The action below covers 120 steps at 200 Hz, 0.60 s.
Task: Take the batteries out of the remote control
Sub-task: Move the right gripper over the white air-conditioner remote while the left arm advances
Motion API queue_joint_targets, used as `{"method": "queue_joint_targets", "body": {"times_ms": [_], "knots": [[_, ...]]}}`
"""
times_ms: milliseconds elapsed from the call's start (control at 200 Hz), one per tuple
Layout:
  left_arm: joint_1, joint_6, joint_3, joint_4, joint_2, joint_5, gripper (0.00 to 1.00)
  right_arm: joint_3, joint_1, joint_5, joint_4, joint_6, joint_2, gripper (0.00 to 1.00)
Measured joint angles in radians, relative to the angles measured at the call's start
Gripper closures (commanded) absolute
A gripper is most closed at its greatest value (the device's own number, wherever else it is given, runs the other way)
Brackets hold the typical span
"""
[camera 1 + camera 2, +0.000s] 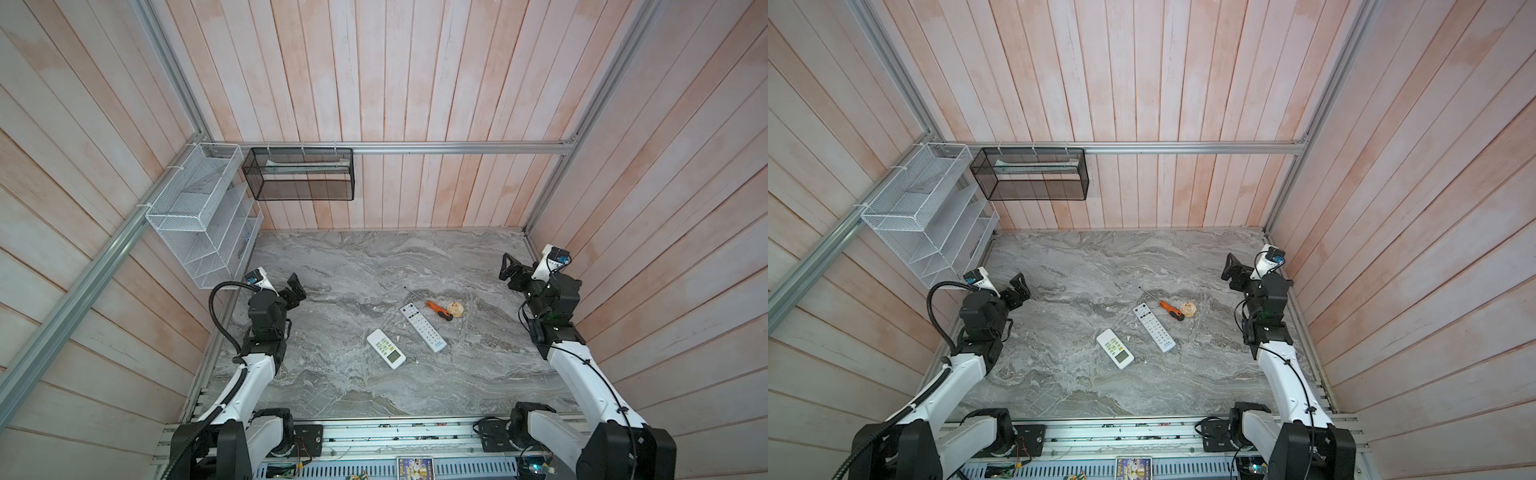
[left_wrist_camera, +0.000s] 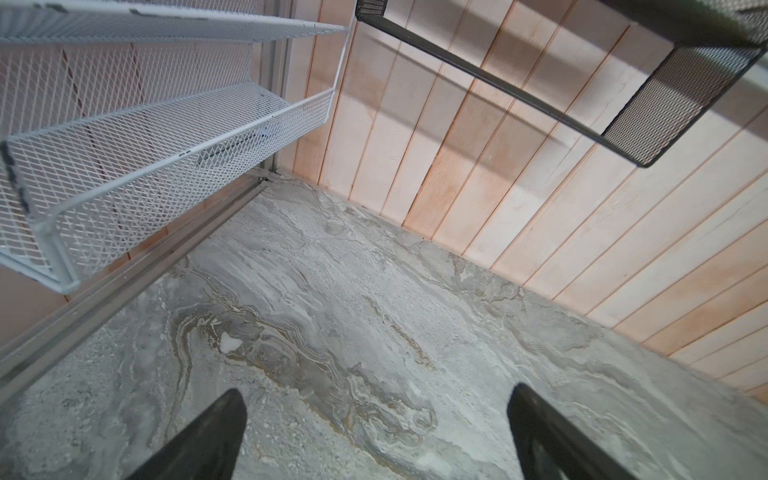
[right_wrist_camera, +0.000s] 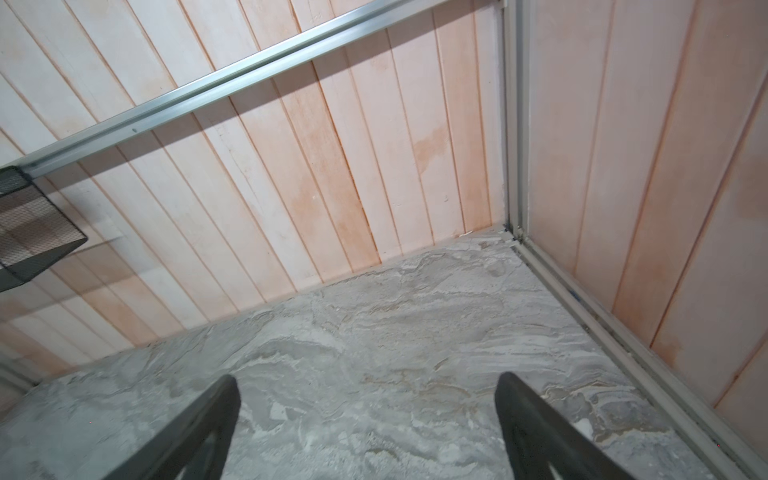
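Near rail (image 1: 395,434): closest to you; it carries both arm bases at the front edge of the table (image 1: 353,266).
Left gripper (image 1: 296,286): jaws spread wide, nothing between them, near the white mesh rack (image 1: 195,216).
Short remote (image 1: 386,348): keypad up, mid-table.
Long remote (image 1: 423,327): keypad up, just beside the short one.
Batteries: you cannot see them.
Screwdriver (image 1: 438,310): orange handle, near the long remote's far end.
Round tan object (image 1: 456,309): just beside that handle.
Right gripper (image 1: 509,270): jaws spread wide, empty, by the right wall.
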Motion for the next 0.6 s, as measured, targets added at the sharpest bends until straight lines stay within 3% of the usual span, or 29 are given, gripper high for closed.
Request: {"method": "queue_joint_targets", "body": {"times_ms": [195,340,600], "knots": [[-0.018,-0.137,0.111,-0.226,-0.087,0.106,0.00,0.129,0.002,-0.193,-0.253,0.047,0.019,0.04],[-0.095,-0.167,0.167,-0.370,-0.100,0.201,0.00,0.170,0.036,-0.315,-0.412,0.047,0.063,0.04],[-0.229,-0.178,0.198,-0.492,-0.075,0.396,0.00,0.174,0.236,-0.342,-0.588,0.039,0.088,0.04]]}}
